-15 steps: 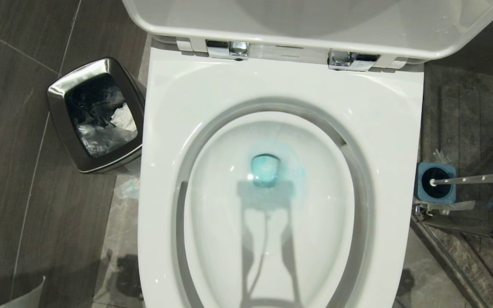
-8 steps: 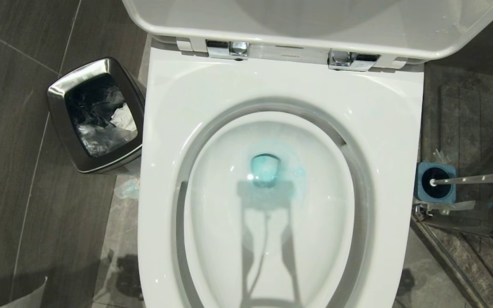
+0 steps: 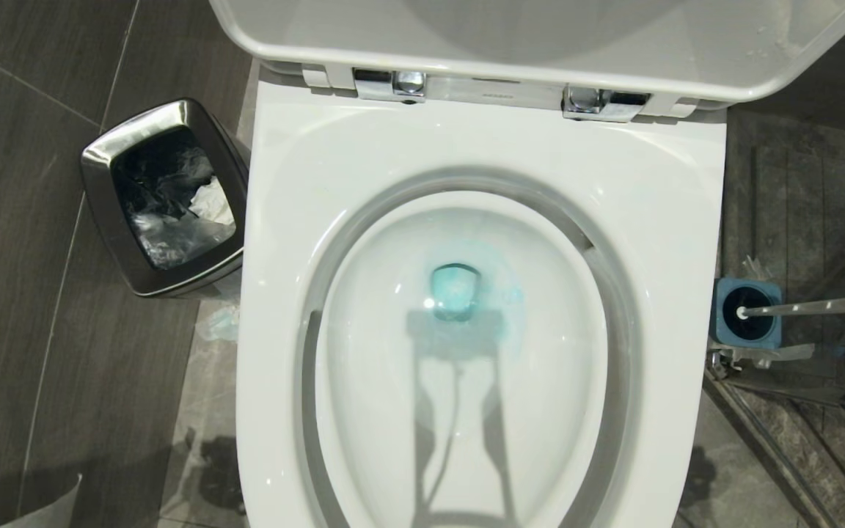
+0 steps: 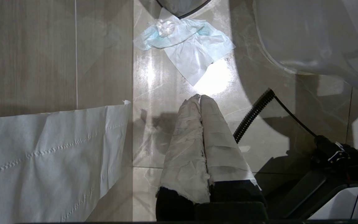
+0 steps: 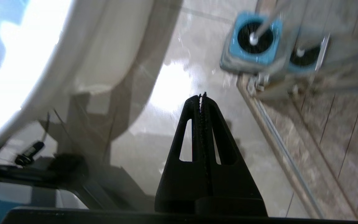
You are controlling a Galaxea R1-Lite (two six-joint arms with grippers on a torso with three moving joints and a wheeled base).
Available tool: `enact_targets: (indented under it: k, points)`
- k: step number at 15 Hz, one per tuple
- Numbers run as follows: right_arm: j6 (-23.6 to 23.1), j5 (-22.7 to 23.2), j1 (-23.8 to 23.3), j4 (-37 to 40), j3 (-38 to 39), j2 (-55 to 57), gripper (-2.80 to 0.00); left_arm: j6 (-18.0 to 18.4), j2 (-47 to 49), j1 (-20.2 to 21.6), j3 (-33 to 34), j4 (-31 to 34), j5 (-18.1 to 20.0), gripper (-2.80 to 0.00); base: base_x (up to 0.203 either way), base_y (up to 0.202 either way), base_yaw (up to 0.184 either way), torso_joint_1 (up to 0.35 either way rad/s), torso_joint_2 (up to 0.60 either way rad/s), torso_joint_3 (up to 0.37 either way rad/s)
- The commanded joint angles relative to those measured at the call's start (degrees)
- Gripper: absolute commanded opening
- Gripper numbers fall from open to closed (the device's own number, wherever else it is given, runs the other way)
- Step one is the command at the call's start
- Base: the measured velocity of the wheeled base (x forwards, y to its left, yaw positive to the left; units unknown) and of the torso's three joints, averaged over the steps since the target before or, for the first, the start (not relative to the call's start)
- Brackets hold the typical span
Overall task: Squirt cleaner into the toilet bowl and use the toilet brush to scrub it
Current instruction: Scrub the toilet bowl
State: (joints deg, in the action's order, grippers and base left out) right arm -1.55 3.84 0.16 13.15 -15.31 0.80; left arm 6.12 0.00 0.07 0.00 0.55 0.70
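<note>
Teal-blue cleaner (image 3: 456,292) pools in the glossy white ceramic toilet bowl (image 3: 481,154), unchanged over the past second. Our right gripper (image 5: 201,96), jaws pressed together, points toward the silver-handled toilet brush (image 5: 254,38); left gripper (image 4: 200,98) parked, closed. We judge scrubbing next.

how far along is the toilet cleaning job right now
Done: translucent teal-blue cleaner already pools at the bottom of the glossy white ceramic toilet bowl.
In hand: nothing. The right end effector is shut and empty above the floor, pointing towards the brush's squarish blue holder; the left end effector is shut too.
Left: the silver-handled toilet brush sits in its holder, so grasping it and scrubbing remain.
</note>
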Motion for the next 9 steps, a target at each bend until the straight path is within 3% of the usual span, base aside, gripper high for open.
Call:
enact_targets:
  k: [1,9]
  points:
    - [-0.03,0.51,0.02,0.25,-5.43,4.66,-2.80,0.03,0.09,0.01,0.09,0.06,0.00,-2.80,0.000,0.000,0.000,0.000,0.00,0.000]
    - [0.29,0.71,0.02,-2.77,-22.28,24.96,-2.80,0.03,0.05,0.01,0.09,-0.02,0.00,-2.80,0.000,0.000,0.000,0.000,0.00,0.000]
